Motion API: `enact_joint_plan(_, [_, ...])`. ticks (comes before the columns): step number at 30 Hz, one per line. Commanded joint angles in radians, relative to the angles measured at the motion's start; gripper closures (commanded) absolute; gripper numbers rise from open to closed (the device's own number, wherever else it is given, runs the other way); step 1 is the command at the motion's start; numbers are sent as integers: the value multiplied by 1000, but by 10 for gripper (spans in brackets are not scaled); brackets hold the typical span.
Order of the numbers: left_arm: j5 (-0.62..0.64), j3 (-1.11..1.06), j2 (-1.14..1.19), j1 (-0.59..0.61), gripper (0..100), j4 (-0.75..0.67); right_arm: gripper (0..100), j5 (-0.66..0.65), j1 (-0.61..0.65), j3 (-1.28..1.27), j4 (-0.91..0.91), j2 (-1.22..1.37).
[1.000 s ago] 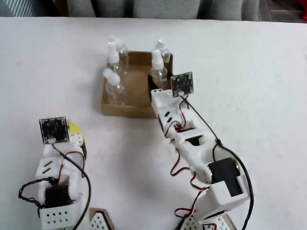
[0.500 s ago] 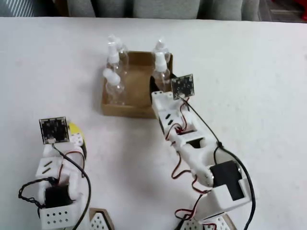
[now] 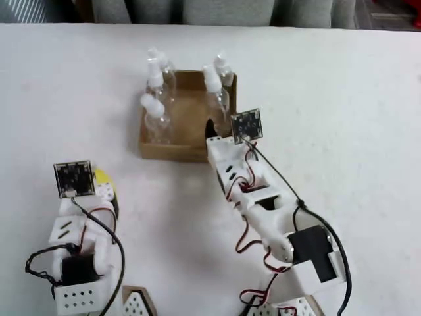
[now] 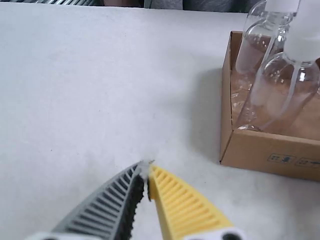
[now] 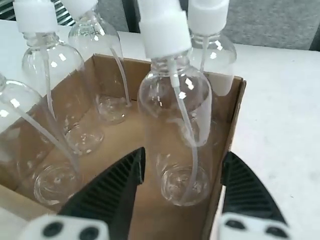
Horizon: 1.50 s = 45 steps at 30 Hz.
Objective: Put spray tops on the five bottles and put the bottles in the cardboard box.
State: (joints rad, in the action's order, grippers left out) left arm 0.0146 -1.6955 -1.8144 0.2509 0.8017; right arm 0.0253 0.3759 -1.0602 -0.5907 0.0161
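High view: cardboard box [image 3: 172, 151] looks full, right gripper [image 5: 184, 156] wide open

Biggest first: the white table [image 3: 342, 99], with the box sitting toward the middle of its far edge. The right arm [image 3: 263, 197] stretches from the near edge up to the box's near right corner. The left arm [image 3: 79, 224] is folded up by the near left corner, well apart from the action.

Into the box now. I count five clear bottles standing in it, each with a white cap on. The nearest bottle [image 5: 172, 100] stands in the near right corner, its spray top [image 5: 162, 25] seated and the dip tube running down inside. The other bottles [image 5: 47, 70] line the left side and the far right corner.

The right gripper's black jaws are spread, one on each side of that nearest bottle. One jaw looks to be over the box floor and the other outside the right wall, and neither seems to touch the glassy body. The left gripper [image 4: 146, 175] has its grey and yellow jaws pressed together, holding nothing, over bare table near the box's left wall.

My read: this is the release, and the task is all but done. To finish well, stay fully open and rise straight up, clear of the tall cap. Only then pull back toward the near edge. A light, top-heavy bottle will likely tip if a jaw clips it, and dragging the wall could shift the whole box.
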Motion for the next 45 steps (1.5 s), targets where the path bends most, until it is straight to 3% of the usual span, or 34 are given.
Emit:
enact_joint_plan(1, [-12, 3, -5, 16, 978, -15, 804, -9, 4, 11, 4, -47])
enact_joint_plan(16, [-12, 3, -5, 16, 978, -15, 804, -9, -4, 2, 5, -71])
enact_joint_plan(29, [-12, 3, -5, 12, 978, -14, 807, -11, -8, -247, 16, -453])
enact_joint_plan(40, [-12, 3, -5, -2, 978, -11, 813, -3, -174, -285, 493, -774])
enact_joint_plan(45, [-12, 3, -4, -24, 978, -8, 973, -2, -240, -285, 581, -825])
